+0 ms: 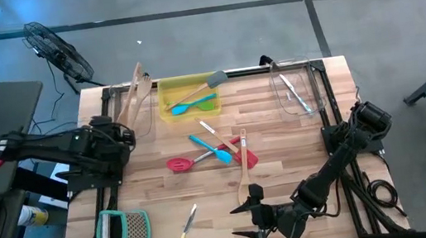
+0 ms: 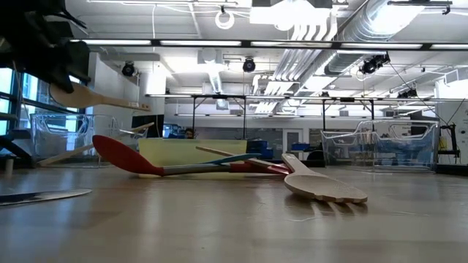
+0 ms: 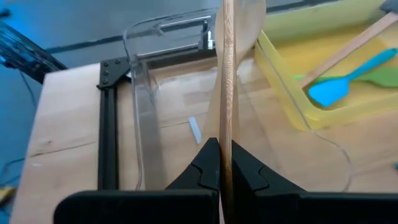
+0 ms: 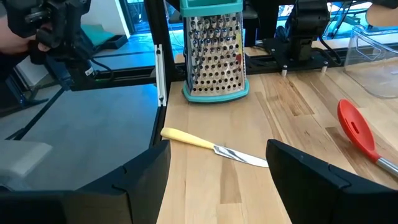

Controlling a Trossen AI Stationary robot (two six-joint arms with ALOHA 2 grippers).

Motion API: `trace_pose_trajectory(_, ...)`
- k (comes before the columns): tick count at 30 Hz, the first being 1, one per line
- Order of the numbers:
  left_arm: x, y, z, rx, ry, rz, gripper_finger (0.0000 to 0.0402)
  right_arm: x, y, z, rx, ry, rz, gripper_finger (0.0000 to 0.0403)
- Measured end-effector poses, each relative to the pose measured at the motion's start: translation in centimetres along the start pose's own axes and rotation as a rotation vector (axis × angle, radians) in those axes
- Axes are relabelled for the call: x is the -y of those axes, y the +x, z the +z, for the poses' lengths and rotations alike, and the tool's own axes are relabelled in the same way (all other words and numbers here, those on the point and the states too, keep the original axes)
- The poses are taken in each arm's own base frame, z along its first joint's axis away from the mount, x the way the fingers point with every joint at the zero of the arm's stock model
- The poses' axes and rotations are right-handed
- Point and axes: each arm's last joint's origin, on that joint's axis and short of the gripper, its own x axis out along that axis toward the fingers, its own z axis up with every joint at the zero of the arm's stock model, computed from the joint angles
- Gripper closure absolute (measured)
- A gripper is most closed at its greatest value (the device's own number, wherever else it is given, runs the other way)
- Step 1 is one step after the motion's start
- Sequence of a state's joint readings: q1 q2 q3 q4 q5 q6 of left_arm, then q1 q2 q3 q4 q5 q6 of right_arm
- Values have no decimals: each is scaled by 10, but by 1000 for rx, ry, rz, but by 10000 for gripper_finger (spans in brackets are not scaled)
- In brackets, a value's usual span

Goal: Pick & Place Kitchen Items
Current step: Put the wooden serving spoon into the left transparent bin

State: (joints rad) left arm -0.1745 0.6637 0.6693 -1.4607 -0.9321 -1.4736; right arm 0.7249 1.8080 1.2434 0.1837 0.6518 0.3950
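Observation:
My left gripper [image 3: 225, 155] is at the table's far left, shut on a pale wooden spoon [image 3: 227, 74] above a clear bin [image 3: 155, 93]. In the high view that gripper [image 1: 122, 125] stands beside the bin [image 1: 137, 104], where another wooden utensil [image 1: 144, 87] leans on the rim. In mid-table lie a red spatula [image 1: 179, 164], a blue spatula [image 1: 210, 148] and a wooden fork [image 1: 242, 169]. My right gripper [image 1: 244, 221] hovers open near the front edge, its fingers apart to the right of a yellow-handled knife [image 4: 211, 148] and touching nothing. My left gripper pinches the wooden spoon's broad end between its two fingers. The fingers slant down toward the far side and lie along the spoon, which runs on beyond their tips to its handle end. In the low view the spoon [image 2: 95, 98] hangs clear of the table.
A yellow tray [image 1: 168, 108] at the far middle holds blue, green and grey spatulas. A clear bin [image 1: 297, 90] at the far right holds metal tongs. A teal-framed grater [image 1: 124, 231] lies at the near left. Black frame rails edge the table.

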Motion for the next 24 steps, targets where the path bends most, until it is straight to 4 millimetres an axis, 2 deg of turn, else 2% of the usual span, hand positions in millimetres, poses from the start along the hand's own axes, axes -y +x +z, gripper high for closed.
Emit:
trace_pose_trajectory(9, 10, 10, 1, -16, 28, 133, 401, 0, 0, 0, 0, 0, 0, 145)
trace_pose_trajectory(18, 31, 31, 4, -73, 110, 210, 401, 0, 0, -1, -6, -4, -2, 145)
trace_pose_trajectory(24, 40, 55, -11, -92, 144, 253, 401, 0, 0, -1, -7, 1, -1, 145)
